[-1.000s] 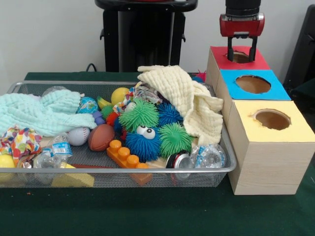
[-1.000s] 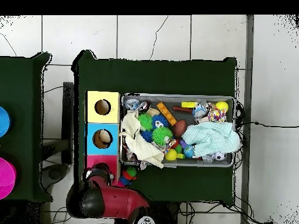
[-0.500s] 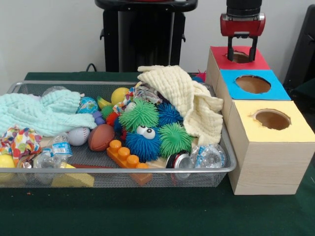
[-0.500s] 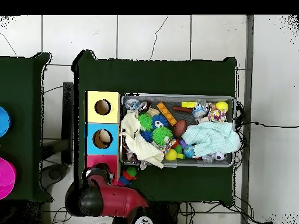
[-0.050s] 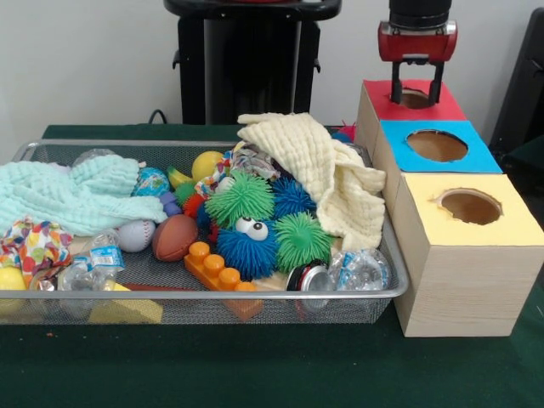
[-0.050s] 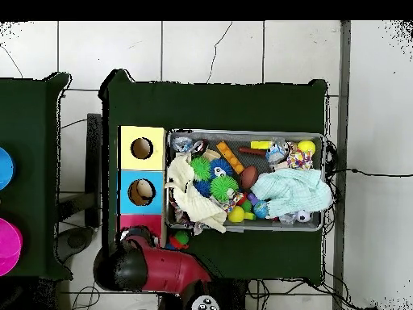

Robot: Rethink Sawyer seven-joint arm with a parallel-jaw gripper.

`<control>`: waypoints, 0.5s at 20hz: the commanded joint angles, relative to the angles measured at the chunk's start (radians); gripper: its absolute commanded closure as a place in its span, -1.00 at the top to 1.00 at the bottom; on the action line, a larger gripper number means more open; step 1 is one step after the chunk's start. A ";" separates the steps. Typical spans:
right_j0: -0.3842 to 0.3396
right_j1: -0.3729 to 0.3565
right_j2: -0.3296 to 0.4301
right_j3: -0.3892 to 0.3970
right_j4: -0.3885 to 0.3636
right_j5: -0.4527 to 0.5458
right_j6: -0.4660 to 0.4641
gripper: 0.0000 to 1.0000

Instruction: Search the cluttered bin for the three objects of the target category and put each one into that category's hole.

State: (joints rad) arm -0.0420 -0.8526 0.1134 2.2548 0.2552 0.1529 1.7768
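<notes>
Robot lab or test room. Black pedestal [image 5: 251, 59] against plain white wall; tabletop [image 6: 242, 101] under dark green cloth; pale tiled floor [image 6: 210, 48] with cables trailing at table edges. Staged test setup: wire-mesh bin [image 5: 204, 293] heaped with toys, row of wooden boxes [image 5: 459, 246] with coloured holed tops.

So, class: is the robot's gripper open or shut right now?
Open: the gripper hangs above the red box, its fingers apart with nothing between them.
</notes>
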 commanded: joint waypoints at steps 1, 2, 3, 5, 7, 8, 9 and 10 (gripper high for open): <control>-0.107 -0.024 -0.015 -0.160 -0.020 0.137 0.069 1.00; -0.115 -0.028 -0.011 -0.160 -0.025 0.145 0.064 1.00; -0.126 -0.034 -0.004 -0.161 -0.030 0.163 0.057 1.00; -0.146 -0.044 0.011 -0.160 -0.037 0.183 0.047 1.00; -0.160 -0.049 0.019 -0.163 -0.049 0.198 0.037 1.00; -0.165 -0.052 0.019 -0.165 -0.056 0.205 0.034 1.00; -0.179 -0.055 0.025 -0.165 -0.067 0.210 0.022 1.00; -0.186 -0.056 0.029 -0.165 -0.074 0.213 0.019 1.00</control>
State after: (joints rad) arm -0.1753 -0.8862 0.1123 2.1971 0.2323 0.2432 1.7768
